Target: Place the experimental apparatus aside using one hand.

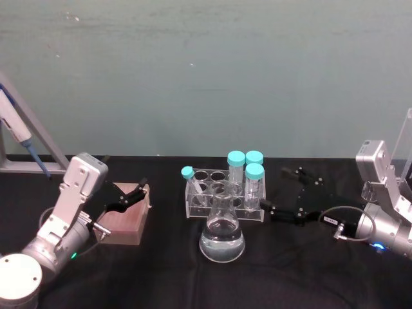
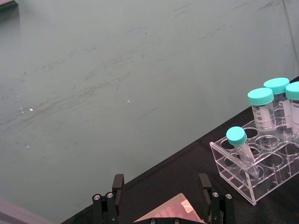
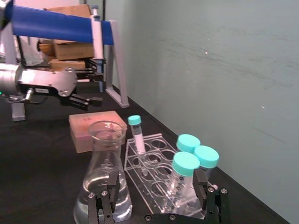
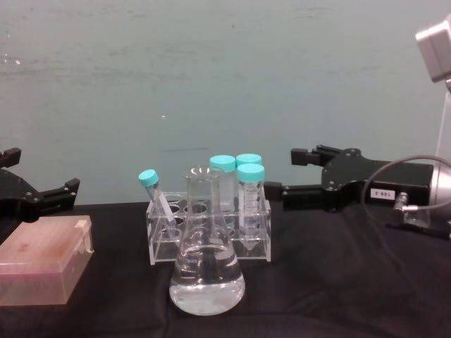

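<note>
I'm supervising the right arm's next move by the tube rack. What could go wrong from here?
1. The right gripper, open at the right end of the rack, may shove the rack instead of gripping it, toppling the leaning small tube.
2. The flask of clear liquid stands directly in front of the rack; a sliding rack might knock it and spill.
The left gripper is parked at the pink box.

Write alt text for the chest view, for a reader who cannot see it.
A conical flask of clear liquid stands front and centre, with a clear rack of four teal-capped tubes behind it. The open right gripper sits beside the rack's right end; the open left gripper hovers over a pink box.
</note>
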Controlling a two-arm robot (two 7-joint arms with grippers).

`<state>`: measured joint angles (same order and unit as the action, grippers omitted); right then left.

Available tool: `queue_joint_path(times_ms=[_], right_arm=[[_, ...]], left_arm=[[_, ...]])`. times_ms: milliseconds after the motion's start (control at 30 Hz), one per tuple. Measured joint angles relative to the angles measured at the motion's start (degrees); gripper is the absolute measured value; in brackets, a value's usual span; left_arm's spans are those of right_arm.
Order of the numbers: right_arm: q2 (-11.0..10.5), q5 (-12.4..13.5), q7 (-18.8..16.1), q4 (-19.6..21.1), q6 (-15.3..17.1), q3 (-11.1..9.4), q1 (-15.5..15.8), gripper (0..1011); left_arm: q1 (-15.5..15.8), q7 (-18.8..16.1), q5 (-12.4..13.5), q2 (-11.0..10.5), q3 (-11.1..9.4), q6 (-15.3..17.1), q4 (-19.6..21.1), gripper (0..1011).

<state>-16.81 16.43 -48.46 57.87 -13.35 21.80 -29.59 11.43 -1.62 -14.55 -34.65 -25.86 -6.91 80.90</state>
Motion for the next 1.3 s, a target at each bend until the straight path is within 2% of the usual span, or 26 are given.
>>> queue_joint_path(times_ms=[400, 600, 767, 1300], right_arm=[[-0.03, 2.42, -4.07, -2.11, -1.37, 2.75, -1.83, 1003], [1.21, 4.84, -7.36, -6.54, -2.54, 3.81, -4.25, 1003], [1.64, 5.66, -8.42, -8.36, -2.98, 4.62, -5.50, 1003], [2.77, 7.41, -9.87, -10.60, -2.85, 7.60, -7.53, 1003]], left_arm=[[0.00, 0.00, 0.00, 0.00, 0.00, 0.00, 0.00, 1000], [0.00, 0.00, 0.00, 0.00, 0.00, 0.00, 0.00, 1000], [0.00, 0.00, 0.00, 0.00, 0.00, 0.00, 0.00, 1000], [0.00, 0.00, 0.00, 0.00, 0.00, 0.00, 0.00, 1000]])
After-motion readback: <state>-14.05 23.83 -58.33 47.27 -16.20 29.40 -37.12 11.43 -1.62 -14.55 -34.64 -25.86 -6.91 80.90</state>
